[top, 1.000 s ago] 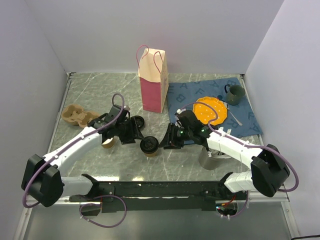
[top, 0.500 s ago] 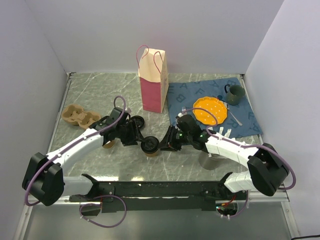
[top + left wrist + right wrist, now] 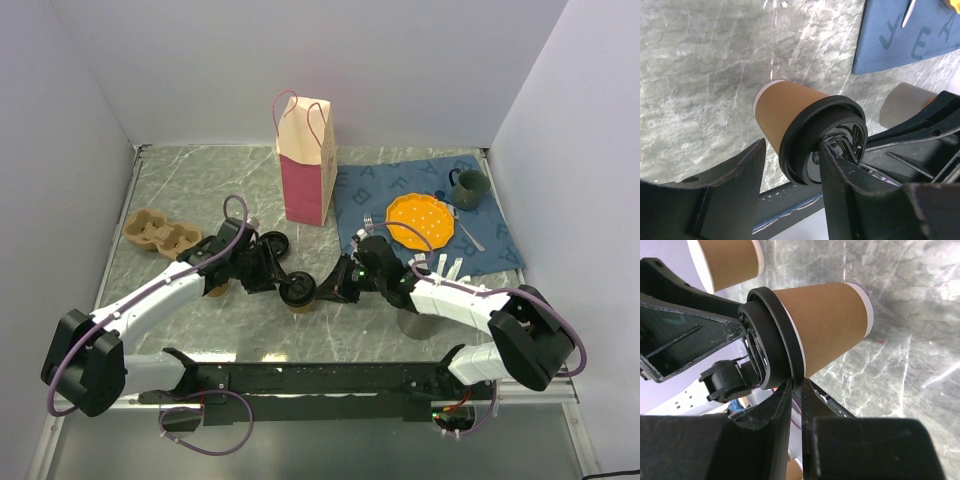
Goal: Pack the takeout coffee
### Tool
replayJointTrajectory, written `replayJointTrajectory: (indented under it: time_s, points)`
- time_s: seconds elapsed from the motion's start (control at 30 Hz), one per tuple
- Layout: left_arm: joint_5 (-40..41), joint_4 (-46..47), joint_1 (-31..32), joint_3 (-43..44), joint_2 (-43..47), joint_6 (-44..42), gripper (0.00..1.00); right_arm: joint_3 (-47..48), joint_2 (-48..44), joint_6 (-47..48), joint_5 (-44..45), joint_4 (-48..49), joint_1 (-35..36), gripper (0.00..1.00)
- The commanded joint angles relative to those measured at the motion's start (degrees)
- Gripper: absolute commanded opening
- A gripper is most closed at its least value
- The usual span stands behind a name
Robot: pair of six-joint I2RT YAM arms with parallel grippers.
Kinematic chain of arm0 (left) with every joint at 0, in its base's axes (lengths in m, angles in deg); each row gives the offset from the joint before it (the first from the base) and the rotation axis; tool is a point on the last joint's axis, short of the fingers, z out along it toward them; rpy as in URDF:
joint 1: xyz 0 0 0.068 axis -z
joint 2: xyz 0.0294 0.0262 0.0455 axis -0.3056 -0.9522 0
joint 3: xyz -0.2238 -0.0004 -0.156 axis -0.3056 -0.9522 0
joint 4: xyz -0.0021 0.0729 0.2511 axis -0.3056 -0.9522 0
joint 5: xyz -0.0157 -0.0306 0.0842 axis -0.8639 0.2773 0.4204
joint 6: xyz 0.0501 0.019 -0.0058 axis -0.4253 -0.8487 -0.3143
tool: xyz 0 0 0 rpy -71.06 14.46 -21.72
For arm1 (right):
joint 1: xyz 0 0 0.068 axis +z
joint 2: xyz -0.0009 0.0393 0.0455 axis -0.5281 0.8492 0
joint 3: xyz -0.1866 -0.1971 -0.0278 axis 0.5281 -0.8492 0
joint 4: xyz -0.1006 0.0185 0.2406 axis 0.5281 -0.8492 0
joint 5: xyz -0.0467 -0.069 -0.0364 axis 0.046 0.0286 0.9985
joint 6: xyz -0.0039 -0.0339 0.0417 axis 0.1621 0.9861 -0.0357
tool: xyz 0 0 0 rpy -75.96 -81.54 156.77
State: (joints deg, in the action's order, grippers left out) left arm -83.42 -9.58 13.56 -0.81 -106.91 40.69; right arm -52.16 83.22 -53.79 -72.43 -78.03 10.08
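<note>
On the table (image 3: pixel 180 180), right hand (image 3: pixel 796 392) pinches takeout coffee (image 3: pixel 825 325) by rim; left hand (image 3: pixel 790 162) half-open.

The left arm (image 3: pixel 150 295) and right arm (image 3: pixel 455 298) are clad in white, with black joints (image 3: pixel 85 365). A purple cable (image 3: pixel 236 197) is looped along each. The left gripper (image 3: pixel 792 150) and right gripper (image 3: pixel 796 385) are finished black, with scuffed edges.

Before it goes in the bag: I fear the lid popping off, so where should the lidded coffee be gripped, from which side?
Grip the takeout coffee across its paper wall, just under the black lid, coming in level from the side. It stands upright and widens upward, so the lid's rim should stop it slipping; a top pinch likely tugs the lid.
</note>
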Motion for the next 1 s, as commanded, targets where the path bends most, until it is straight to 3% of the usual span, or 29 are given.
replayJointTrajectory:
  time_s: [0.0,0.33,0.63,0.97]
  points:
    - [0.16,-3.4,1.95,-3.0,-1.2,0.74,0.51,-2.88,3.51,-0.79,4.08,5.73,0.41,0.15]
    - [2.62,-5.42,2.75,-4.5,-2.34,0.57,0.5,-6.57,4.4,-0.62,10.93,-2.96,0.58,0.16]
    - [3.41,-5.77,3.19,-5.47,-4.27,1.8,0.5,-3.06,6.76,3.07,16.47,-16.48,1.64,0.2]
    - [4.64,-6.57,3.71,-5.73,-5.15,3.64,0.49,-5.51,7.73,5.0,16.47,-14.3,2.08,0.13]
